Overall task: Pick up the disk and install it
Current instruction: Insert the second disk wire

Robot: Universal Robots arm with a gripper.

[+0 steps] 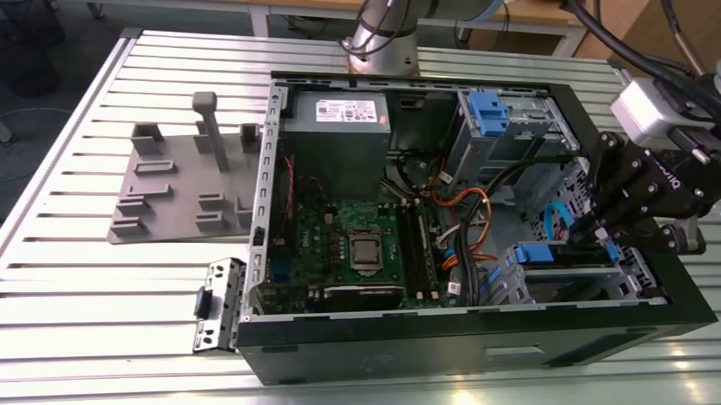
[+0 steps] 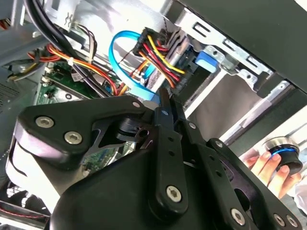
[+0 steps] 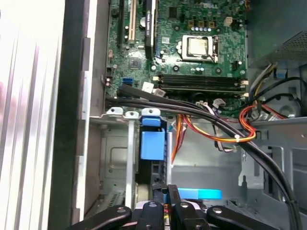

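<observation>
Blue frame edge and part of the dark body showed of the disk (image 1: pixel 614 251): it sat low in the drive bay at the case's (image 1: pixel 474 350) front corner, at the exterior view's right, mostly hidden by the gripper (image 1: pixel 599 240). In the first wrist view the same edge appeared as a pale blue strip (image 3: pixel 201 194) just beside the fingers (image 3: pixel 173 201).

Fingers drawn together, tips down in the bay against the disk's frame. Could not tell whether they pinched the frame or merely touched it. In the second wrist view the closed fingers (image 2: pixel 165 120) pointed at a bundle of red, yellow and black wires (image 2: pixel 158 52) plugged in just ahead, with a blue cable (image 2: pixel 127 72) looping beside them.

Blue ribbed tab (image 1: pixel 535 253) stood on the bay's bracket, just on the motherboard (image 1: pixel 360 240) side of the gripper. Thick black cables (image 3: pixel 201 115) crossed between tab and board, with orange wires (image 1: pixel 468 228) under them.

Grey box (image 1: pixel 338 139) with white sticker sat at the case's far edge. A second blue tab (image 1: pixel 487 110) was on the upper bay near the far corner.

Outside the case, on the slatted table (image 1: pixel 67 253): a grey plastic tray (image 1: pixel 181 190) near the edge at the exterior view's left, and a small metal bracket (image 1: pixel 219 304) touching the case's near corner.

A person's hand (image 2: pixel 266 167) rested on a round blue-ringed knob (image 2: pixel 283 153), outside the case.
</observation>
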